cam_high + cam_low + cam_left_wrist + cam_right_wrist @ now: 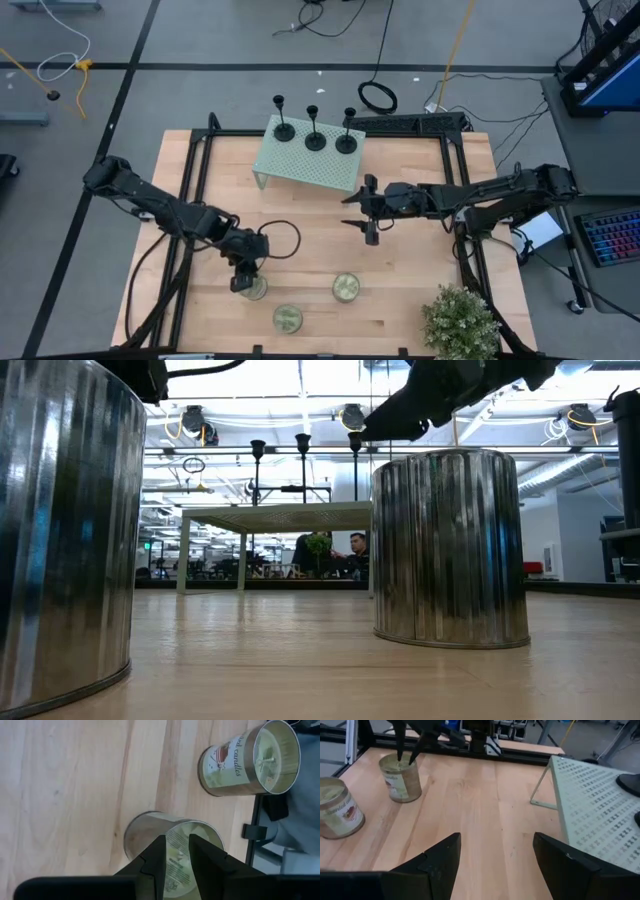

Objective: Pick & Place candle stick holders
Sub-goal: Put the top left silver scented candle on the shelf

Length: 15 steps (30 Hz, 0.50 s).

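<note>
Three black candle stick holders (283,128) (314,138) (346,140) stand upright on their round bases on a pale green perforated riser (300,165) at the table's far middle. They also show in the low view (302,450). My left gripper (246,278) points down over the open top of a candle tin (150,832) at the near left, its fingers a narrow gap apart. My right gripper (366,210) is partly open and empty above the table's middle, just near of the riser. My left gripper has its fingertips (156,857) at the open top of the candle tin, coming from above, as the right wrist view (406,755) also shows. I cannot tell whether they touch the tin or the wax. The tin stands upright on the table.
Two more candle tins (288,318) (346,288) stand near the front edge, looming large in the low view (450,545). A potted plant (460,322) sits at the near right corner. A black frame (200,160) borders the table. Bare wood lies between the tins and the riser.
</note>
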Available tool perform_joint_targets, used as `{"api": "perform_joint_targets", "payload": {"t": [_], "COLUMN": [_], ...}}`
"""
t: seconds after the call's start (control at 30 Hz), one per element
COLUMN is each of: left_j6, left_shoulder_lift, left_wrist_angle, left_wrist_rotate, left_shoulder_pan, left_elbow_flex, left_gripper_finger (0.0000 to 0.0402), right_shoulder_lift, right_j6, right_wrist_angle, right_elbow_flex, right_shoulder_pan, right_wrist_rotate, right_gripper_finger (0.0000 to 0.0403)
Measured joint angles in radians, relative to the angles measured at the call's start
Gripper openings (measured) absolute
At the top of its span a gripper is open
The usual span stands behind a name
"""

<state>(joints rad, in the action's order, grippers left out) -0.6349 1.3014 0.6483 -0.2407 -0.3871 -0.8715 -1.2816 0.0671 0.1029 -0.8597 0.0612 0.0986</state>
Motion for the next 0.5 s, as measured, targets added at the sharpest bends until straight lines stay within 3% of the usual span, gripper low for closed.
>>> {"api": "perform_joint_targets", "payload": {"t": [0.2,0.5], "left_j6": [0.136,0.184], "left_shoulder_lift": [0.000,0.012], "left_wrist_angle": [0.048,0.083], "left_wrist_rotate": [0.008,0.083], "left_shoulder_pan": [0.003,-0.018], "left_elbow_flex": [0.000,0.000], "left_gripper_finger": [0.0088,0.0088], "right_shoulder_lift": [0.000,0.000], "right_j6": [0.001,0.037], "right_wrist_angle": [-0.008,-0.002], "right_elbow_flex": [0.000,0.000], "right_shoulder_pan": [0.030,0.066], "right_wrist_rotate": [-0.129,-0.126], "right_gripper_finger": [0.0242,0.0242]}}
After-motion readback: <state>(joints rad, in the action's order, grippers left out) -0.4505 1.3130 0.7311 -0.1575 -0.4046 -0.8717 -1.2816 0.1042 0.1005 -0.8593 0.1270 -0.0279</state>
